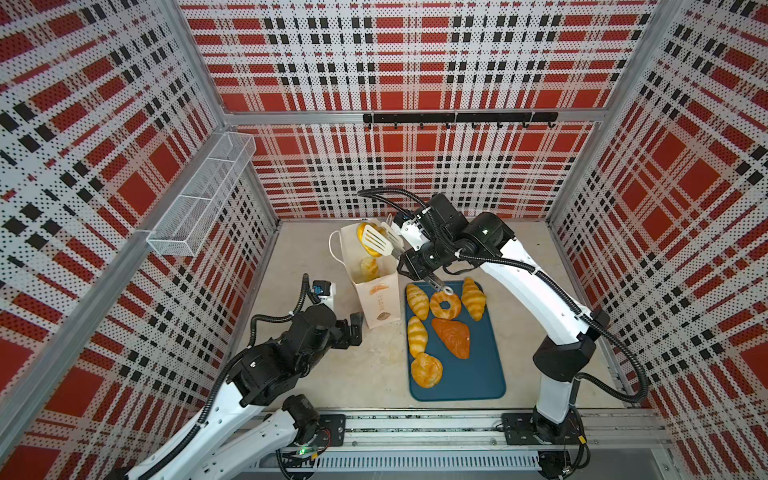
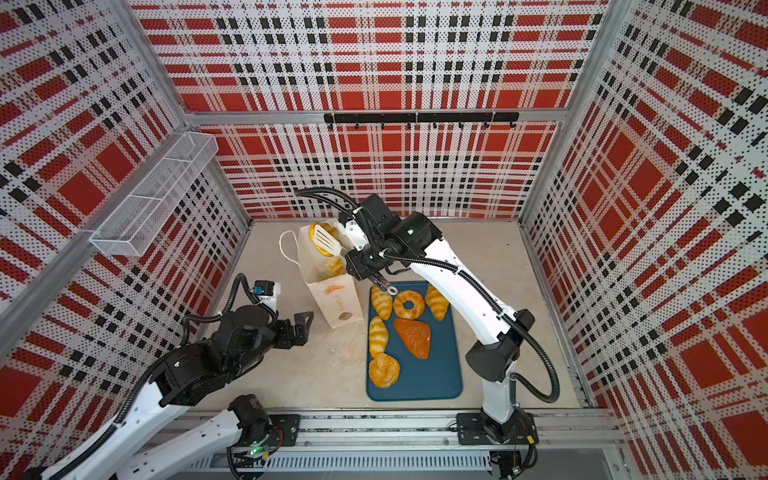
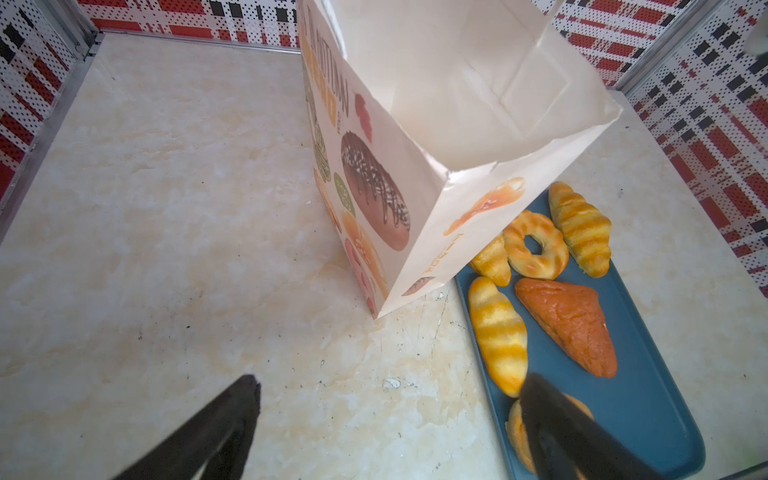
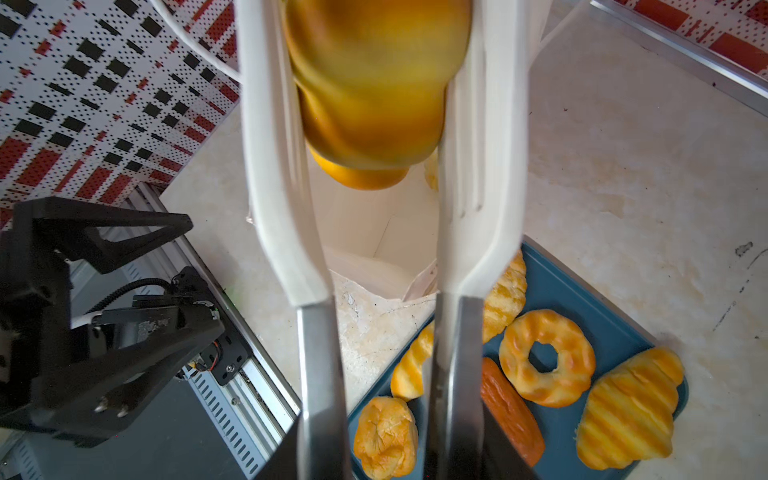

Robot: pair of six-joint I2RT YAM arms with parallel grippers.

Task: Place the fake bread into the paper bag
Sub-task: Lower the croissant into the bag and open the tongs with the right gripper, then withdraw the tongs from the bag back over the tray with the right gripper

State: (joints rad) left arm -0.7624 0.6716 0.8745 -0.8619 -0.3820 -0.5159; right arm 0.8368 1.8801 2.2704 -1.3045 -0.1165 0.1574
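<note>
**Left gripper** (image 1: pixel 355 328): jaws spread wide with nothing between them. It hovers low over the counter (image 1: pixel 374 374), left of centre and just short of the paper bag's near foot. No contact with the bag is visible.

**Tray** (image 1: pixel 478 365): lies flat on the counter, right of centre. It carries six pieces of fake bread (image 1: pixel 417 336):
- a round bun (image 1: pixel 427 370) at the near left corner;
- a triangular loaf (image 1: pixel 452 337) in the middle;
- croissants (image 1: pixel 473 298) and a ring doughnut (image 1: pixel 445 304) along the far edge.

**Paper bag** (image 1: pixel 376 299): stands upright with its mouth open, just beside the tray's far left corner. Whether the two touch cannot be told. One pastry (image 1: pixel 368 268) already lies inside. A cord handle (image 1: pixel 332 245) hangs outside the left wall.

**Right gripper** (image 1: pixel 415 264): pressed onto the metal handles of white slotted tongs (image 1: pixel 376 241). The blades pinch a golden held piece (image 4: pixel 370 83) above the bag, apparently over the far part of the mouth.

**Assessment:** the step in hand is the release.
- Centre the held piece over the mouth before letting go, because an off-centre drop may land on the rim.
- Lower it until it sits below the rim.
- Ease the grip slowly so the blades part evenly.
- Lift the tongs straight up afterwards, so the blades do not snag the paper or the handle.

**Risk:** the bag looks light and tall, so a sideways nudge could tip it. The left gripper is well placed to steady the near wall if needed.
</note>
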